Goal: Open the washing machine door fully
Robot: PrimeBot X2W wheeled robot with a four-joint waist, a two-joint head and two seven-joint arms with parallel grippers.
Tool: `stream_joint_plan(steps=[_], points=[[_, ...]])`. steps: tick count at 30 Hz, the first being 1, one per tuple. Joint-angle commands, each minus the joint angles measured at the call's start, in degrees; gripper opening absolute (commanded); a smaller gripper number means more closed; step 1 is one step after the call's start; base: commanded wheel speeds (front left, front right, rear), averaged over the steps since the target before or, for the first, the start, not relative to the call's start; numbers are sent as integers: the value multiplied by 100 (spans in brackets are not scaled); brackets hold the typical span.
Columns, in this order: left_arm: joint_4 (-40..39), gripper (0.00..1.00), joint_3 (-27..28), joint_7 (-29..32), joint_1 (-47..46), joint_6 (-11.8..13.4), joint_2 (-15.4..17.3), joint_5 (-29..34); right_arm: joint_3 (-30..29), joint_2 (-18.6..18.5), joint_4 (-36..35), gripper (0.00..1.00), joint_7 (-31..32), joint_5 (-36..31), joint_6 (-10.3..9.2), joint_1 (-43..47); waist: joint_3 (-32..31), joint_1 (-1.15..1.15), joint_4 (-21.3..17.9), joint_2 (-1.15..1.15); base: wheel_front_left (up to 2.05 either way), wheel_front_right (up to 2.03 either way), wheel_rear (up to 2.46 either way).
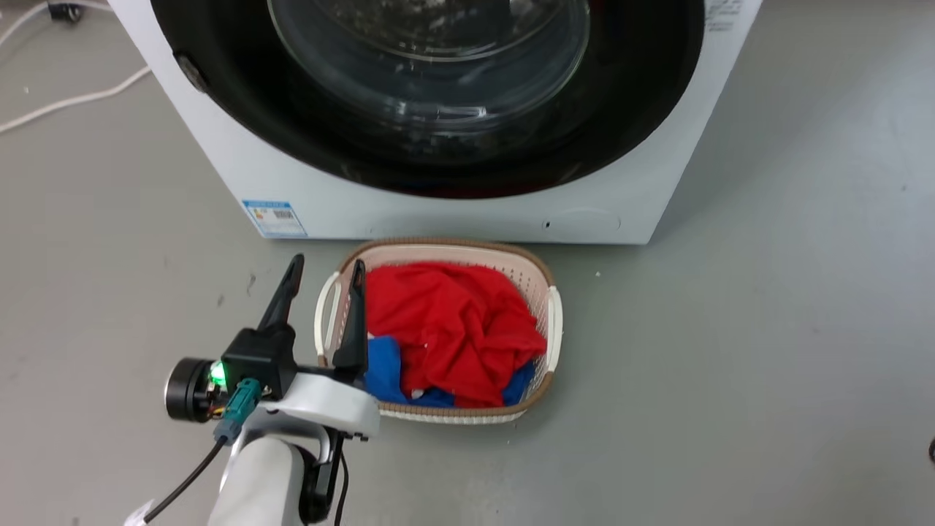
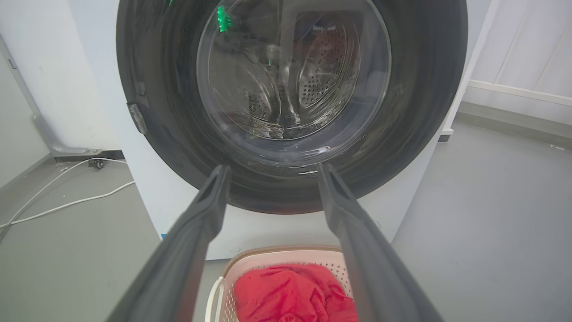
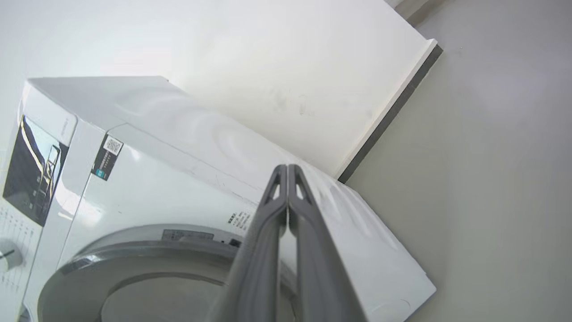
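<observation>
glossy black washing machine door, clear glass centre, shut against machine front

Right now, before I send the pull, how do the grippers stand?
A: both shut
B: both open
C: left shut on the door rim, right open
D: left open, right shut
D: the left gripper has its fingers spread apart and empty in front of the washing machine door, while the right gripper has its fingers pressed together on nothing.
</observation>
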Motion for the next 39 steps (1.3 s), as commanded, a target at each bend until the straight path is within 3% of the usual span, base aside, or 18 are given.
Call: stream_joint_plan(steps=[1,6,11,18,25,39], points=[[-59,100,-37,-16,-166,26,-4,28,-97,-88,110,0,125,390,3,-348,358,-1,105,0,0,0,0],[-194,100,-186,-16,-493,105,-12,6,-393,-391,660,0,984,1581,3,-1458,880,-1,218,0,0,0,0],[-263,100,-363,-16,-683,160,-13,-63,-346,-691,1315,0,1857,1941,3,-2307,1128,-1,335,0,0,0,0],[-418,100,-590,-16,-883,254,-13,-154,83,-950,1917,0,3012,1845,3,-3397,1422,-1,513,0,0,0,0],[-570,100,-777,-16,-1062,316,-14,-202,473,-889,2322,0,3870,1590,3,-4347,1661,-1,683,0,0,0,0],[-773,100,-1102,-16,-1292,510,-15,-390,843,-672,2771,0,4332,774,3,-5407,2085,-1,936,0,0,0,0]])
